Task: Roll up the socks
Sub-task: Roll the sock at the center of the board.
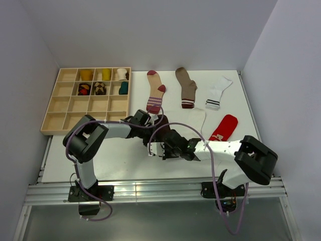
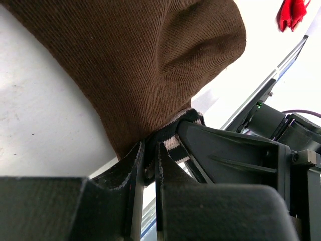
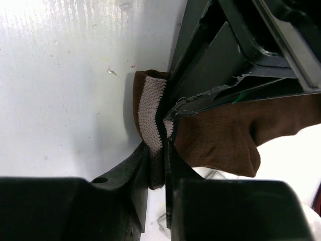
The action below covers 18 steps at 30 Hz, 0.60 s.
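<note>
Left pincer, right pincer pinching brown sock cuff

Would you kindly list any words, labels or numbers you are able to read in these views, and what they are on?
None can be read.
The white marks on the red sock: too small to read.
The dark brown sock and wooden tray show no lettering.

Centre of your top view: brown sock, bunched, its pale-striped cuff pinched. To its right, white sock and red sock lie flat. Upper row, left to right: beige sock, taupe sock, banded sock.
</note>
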### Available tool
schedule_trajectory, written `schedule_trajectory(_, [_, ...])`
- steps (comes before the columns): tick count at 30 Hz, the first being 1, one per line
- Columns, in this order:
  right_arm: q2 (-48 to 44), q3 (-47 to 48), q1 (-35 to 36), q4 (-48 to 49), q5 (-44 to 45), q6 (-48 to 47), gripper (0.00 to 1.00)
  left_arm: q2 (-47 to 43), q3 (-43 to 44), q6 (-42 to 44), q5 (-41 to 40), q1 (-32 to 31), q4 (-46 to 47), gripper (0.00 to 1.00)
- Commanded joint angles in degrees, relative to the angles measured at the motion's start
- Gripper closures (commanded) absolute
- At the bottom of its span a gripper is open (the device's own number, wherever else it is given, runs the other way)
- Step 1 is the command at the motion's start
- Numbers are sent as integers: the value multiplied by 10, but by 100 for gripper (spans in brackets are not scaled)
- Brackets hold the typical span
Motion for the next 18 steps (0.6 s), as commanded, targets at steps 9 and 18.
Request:
schedule_trajectory(9, [-24, 61, -59, -122, -141, 32, 91, -126, -73, -56, -79, 3, 88, 54])
schedule_trajectory(18, [67, 156, -172, -291, -331, 9, 91, -281, -186, -71, -224, 2, 176, 45])
